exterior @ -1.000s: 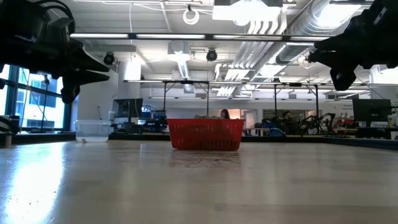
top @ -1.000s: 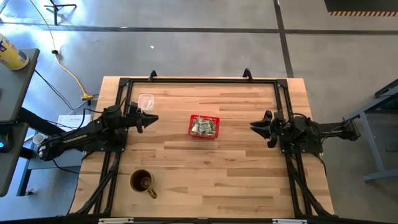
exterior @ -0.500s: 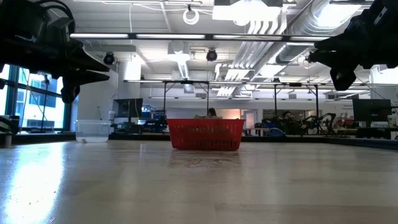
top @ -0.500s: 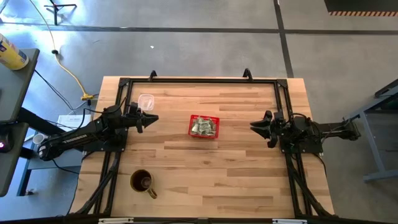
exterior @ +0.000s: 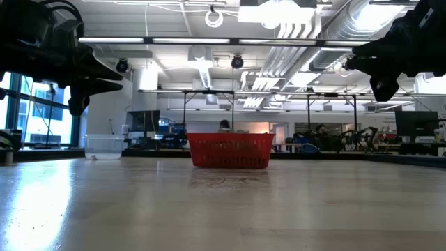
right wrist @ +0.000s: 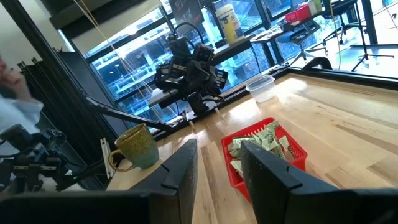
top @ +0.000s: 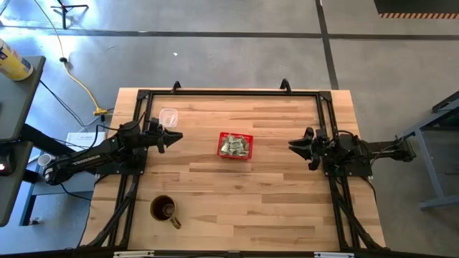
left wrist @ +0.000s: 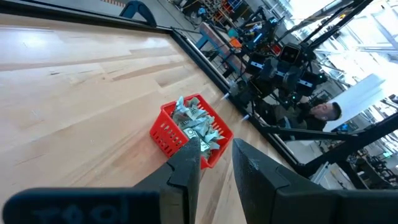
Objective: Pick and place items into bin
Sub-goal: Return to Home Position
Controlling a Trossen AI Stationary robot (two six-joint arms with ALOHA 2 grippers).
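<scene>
left gripper (top: 171, 136): pulled back over the left edge of the table (top: 251, 201), raised off the wood, fingers a little apart, nothing between them.
right gripper (top: 295, 146): mirrored over the right edge, also raised, fingers parted, empty.
red basket (top: 221, 145): on the table near its middle, between the two grippers and well apart from both.
packets (top: 235, 147): pale green-and-white heap inside the basket, top ones just above the rim in the low view. i find none lying on the bare wood in any view.
key relation: each gripper points inward at the basket. the basket's slightly longer side runs roughly along the line from one gripper to the other. the gaps on the two sides look much alike, so i cannot say which arm is nearer.
clear cup (top: 168, 115): just beyond the left gripper, toward the far edge.
brown mug (top: 163, 209): near-left part of the table, well apart from the basket.
judgement: sorting looks complete; both arms look parked, with no pick left to line up.
</scene>
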